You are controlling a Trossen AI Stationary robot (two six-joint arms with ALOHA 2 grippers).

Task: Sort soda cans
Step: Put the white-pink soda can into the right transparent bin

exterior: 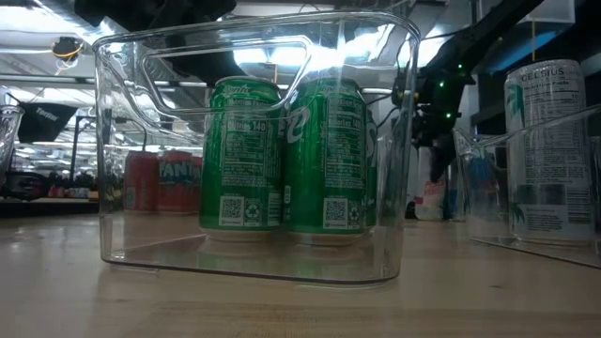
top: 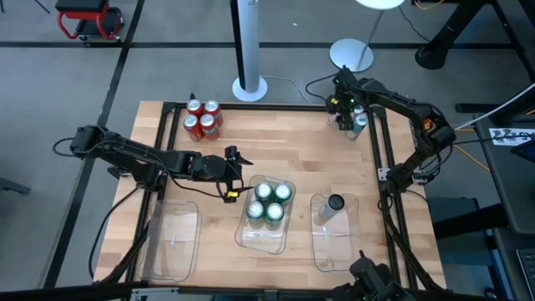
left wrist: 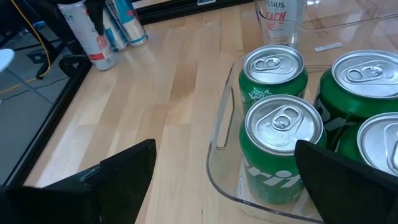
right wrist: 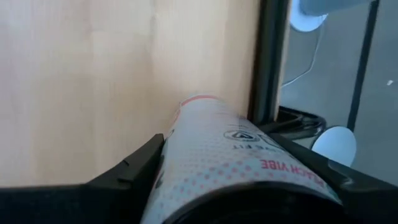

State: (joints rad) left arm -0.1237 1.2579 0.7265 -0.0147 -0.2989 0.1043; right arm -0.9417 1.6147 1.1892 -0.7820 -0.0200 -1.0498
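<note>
Silver-grey, a soda can point(right wrist: 242, 168) at the tabletop's point(top: 284, 142) far right corner is clamped between the right hand's point(top: 355, 117) fingers, its long axis pointing straight ahead of that hand, while the left hand point(top: 236, 174) is held spread beside the green cans point(top: 269, 201) in the middle tray point(top: 251, 237).

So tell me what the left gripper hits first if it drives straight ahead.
Likely the nearest green soda can in the clear tray; the left gripper, open, points at it, though depth is uncertain.
</note>
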